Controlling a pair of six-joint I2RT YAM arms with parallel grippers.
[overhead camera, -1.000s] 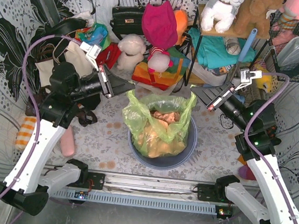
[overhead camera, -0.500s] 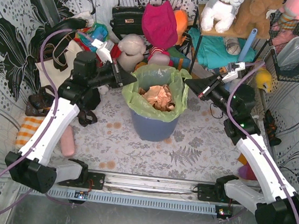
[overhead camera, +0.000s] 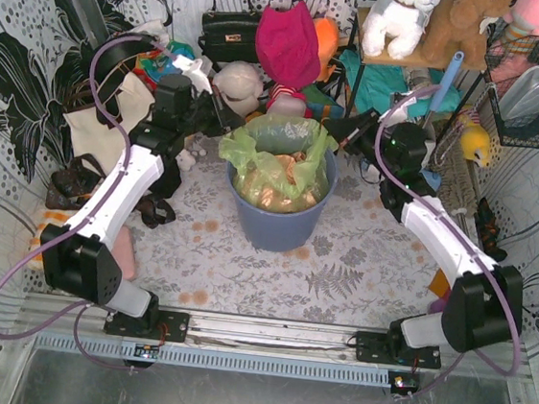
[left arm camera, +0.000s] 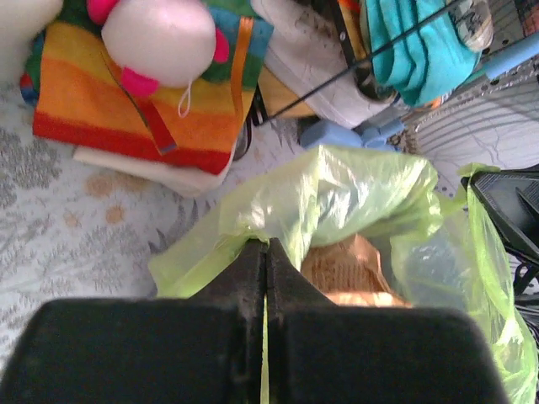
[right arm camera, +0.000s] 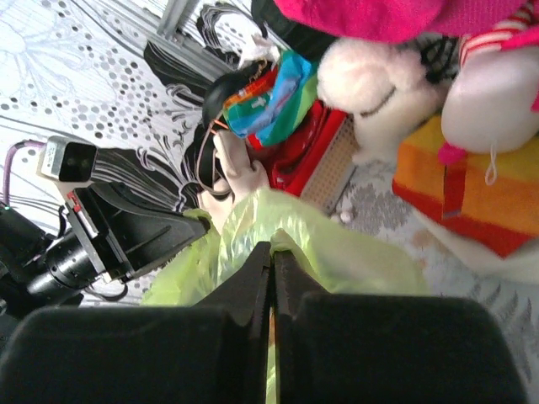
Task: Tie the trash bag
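One trash bag (overhead camera: 255, 157) in bin (overhead camera: 276, 227), leaf-print table (overhead camera: 339, 277), soft toys (overhead camera: 402, 18) behind

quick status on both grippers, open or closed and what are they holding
left gripper: closed, pinching the rim of the trash bag.
right gripper: closed, pinching the opposite side of the same rim.

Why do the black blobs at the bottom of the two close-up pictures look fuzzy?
Left wrist view: the left gripper sits right by the lens, so it blurs, and the upper right is washed out. Right wrist view: the right gripper blurs the same way. Top view: the trash bag looks sharp.
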